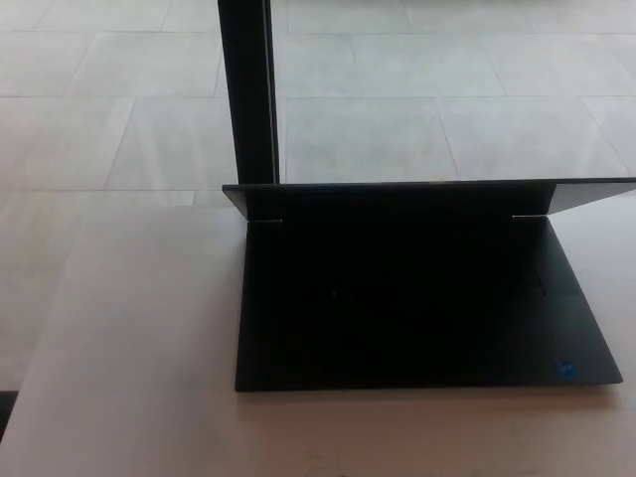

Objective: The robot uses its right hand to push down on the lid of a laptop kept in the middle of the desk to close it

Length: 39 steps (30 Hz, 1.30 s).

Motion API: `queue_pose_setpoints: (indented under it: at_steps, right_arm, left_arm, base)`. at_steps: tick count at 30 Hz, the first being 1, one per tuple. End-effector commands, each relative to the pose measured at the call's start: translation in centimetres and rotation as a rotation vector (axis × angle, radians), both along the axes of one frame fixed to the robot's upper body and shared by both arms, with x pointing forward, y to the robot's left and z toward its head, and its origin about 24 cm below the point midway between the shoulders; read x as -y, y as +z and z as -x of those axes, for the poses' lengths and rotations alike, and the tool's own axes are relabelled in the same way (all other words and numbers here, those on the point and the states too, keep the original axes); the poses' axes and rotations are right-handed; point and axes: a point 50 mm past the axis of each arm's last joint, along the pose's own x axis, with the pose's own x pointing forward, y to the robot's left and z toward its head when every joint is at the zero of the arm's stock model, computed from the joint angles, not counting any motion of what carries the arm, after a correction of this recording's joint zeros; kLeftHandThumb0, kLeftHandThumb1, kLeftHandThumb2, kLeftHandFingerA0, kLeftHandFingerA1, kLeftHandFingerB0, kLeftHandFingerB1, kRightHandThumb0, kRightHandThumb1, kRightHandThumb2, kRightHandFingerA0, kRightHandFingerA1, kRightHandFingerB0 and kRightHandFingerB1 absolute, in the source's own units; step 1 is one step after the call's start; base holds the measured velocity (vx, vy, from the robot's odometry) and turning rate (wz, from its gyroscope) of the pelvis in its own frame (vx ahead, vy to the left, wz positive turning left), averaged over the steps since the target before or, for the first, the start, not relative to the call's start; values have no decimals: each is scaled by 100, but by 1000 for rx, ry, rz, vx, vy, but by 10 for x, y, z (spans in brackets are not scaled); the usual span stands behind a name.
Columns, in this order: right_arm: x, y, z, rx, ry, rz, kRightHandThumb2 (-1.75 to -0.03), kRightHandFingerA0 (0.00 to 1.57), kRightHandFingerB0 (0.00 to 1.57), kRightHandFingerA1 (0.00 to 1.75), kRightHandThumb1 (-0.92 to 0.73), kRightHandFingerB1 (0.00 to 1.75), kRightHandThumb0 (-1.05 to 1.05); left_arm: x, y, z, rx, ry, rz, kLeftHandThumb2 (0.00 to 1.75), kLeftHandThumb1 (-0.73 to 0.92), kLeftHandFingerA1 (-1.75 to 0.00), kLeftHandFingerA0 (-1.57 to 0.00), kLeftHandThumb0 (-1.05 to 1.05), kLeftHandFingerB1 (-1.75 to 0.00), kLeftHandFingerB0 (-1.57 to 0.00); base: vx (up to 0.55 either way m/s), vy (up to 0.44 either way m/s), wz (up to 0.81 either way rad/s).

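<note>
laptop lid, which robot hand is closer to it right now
Neither can be judged: no hand shows in the head view. The laptop sits open on the desk, its lid untouched.

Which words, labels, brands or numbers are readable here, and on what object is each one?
No text can be read.
Laptop: a small blue sticker at its front right corner, too blurred to read.
Desk: no markings.
</note>
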Motion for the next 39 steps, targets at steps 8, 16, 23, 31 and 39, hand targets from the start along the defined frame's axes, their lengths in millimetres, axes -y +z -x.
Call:
queue_pose_setpoints:
  at_steps: [8, 16, 23, 31, 39]
  right_arm:
    - [80, 110, -34, 761, -476, 56, -109, 36, 5, 97, -60, 59, -89]
    - [69, 228, -107, 1151, -224, 220, -63, 33, 7, 101, -78, 70, -93]
    - [-15, 314, -163, 1227, 474, 492, -64, 27, 28, 51, -78, 34, -83]
    - [-102, 359, -214, 1133, 880, 793, -75, 28, 24, 46, -72, 33, -92]
    - [-184, 355, -250, 824, 1292, 1207, -68, 18, 21, 48, -88, 29, -84]
  left_arm:
    - [-35, 20, 18, 272, 405, 73, 78, 92, -63, -38, -86, -47, -37]
    - [-36, 21, 18, 286, 387, 75, 81, 92, -62, -43, -84, -43, -32]
    - [-34, 19, 19, 288, 399, 85, 77, 92, -62, -39, -85, -46, -35]
    - [-34, 18, 25, 281, 407, 82, 78, 92, -63, -39, -84, -46, -35]
    - [-34, 18, 27, 282, 409, 77, 76, 92, -64, -42, -84, -48, -37]
  base:
    - [0, 0, 0]
    - [0, 0, 0]
    - [1, 1, 1]
    - [0, 0, 0]
    - [-2, -1, 1]
